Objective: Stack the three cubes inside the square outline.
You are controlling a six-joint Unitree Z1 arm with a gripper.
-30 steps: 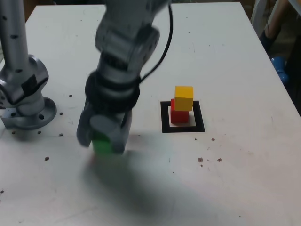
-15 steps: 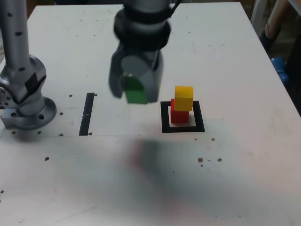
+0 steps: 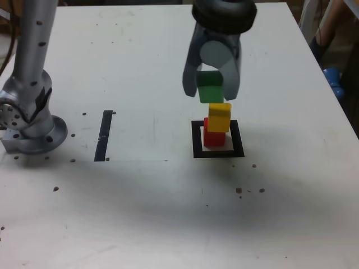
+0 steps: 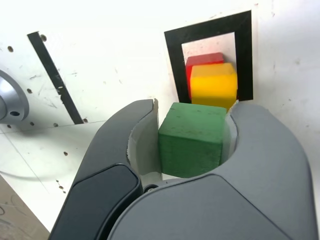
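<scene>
A red cube (image 3: 213, 137) sits inside the square outline (image 3: 217, 152) of black tape, and a yellow cube (image 3: 219, 116) rests on top of it, slightly askew. My gripper (image 3: 210, 89) hangs in the air just above this pair, shut on the green cube (image 3: 210, 88). The green cube's underside is close over the yellow one, a little toward the exterior view's left of it. In the wrist view the green cube (image 4: 192, 139) is clamped between the two grey fingers (image 4: 255, 135), with the yellow cube (image 4: 214, 85), the red cube (image 4: 202, 59) and the square outline (image 4: 210, 31) beyond it.
A straight black tape strip (image 3: 105, 135) lies on the white table at the exterior view's left of the outline. The arm's grey base (image 3: 29, 120) stands at the far left. The table's right edge (image 3: 328, 84) is near, with blue objects (image 3: 334, 80) beyond it.
My gripper has carried the green cube up from the table at the exterior view's left and across to the right, to just above the yellow-on-red stack. The stack has not moved.
</scene>
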